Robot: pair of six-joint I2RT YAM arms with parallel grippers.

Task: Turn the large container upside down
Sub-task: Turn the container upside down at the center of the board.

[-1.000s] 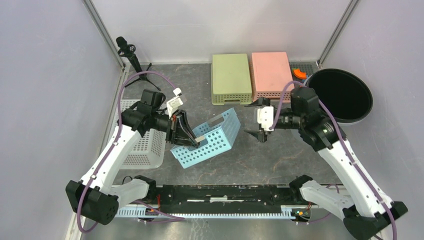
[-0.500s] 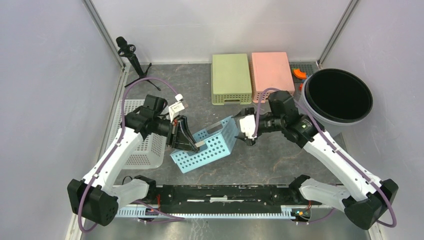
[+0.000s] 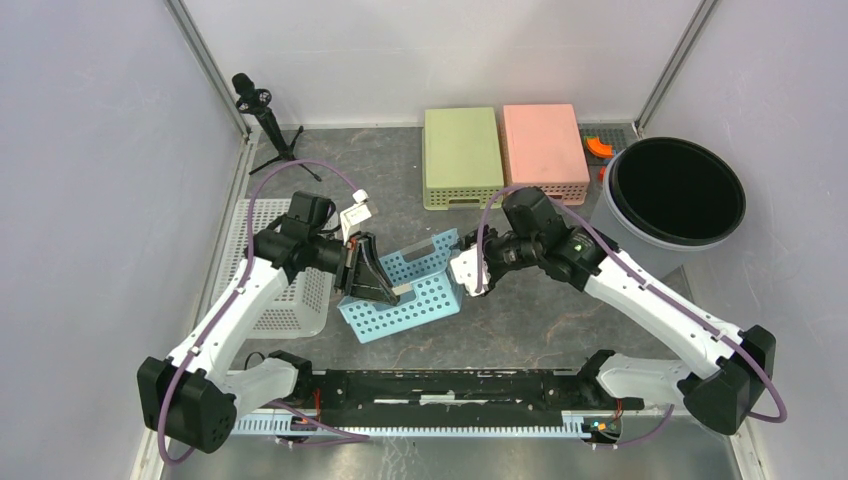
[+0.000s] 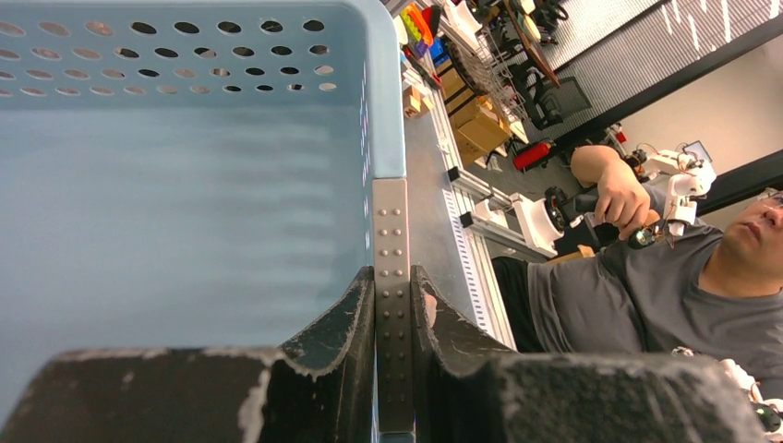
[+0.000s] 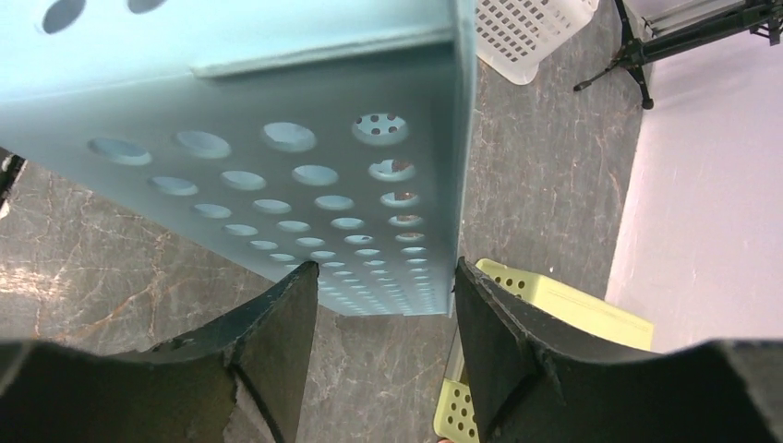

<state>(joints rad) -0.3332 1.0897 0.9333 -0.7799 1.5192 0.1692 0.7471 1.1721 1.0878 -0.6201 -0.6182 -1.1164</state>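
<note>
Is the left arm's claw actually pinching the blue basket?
Yes, the left wrist view shows the left gripper shut tight on a wall edge of the blue basket.

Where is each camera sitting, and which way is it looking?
Top external: high up behind the arms, looking down at the table; both arms show, with the left tool and right tool at the blue basket.
Left wrist: on the left arm, looking along its fingers, which pinch the basket's wall.
Right wrist: on the right arm, looking past its spread fingers at the basket's holed side.
Shared: all three see the blue basket, and both wrist views show it up close.
</note>
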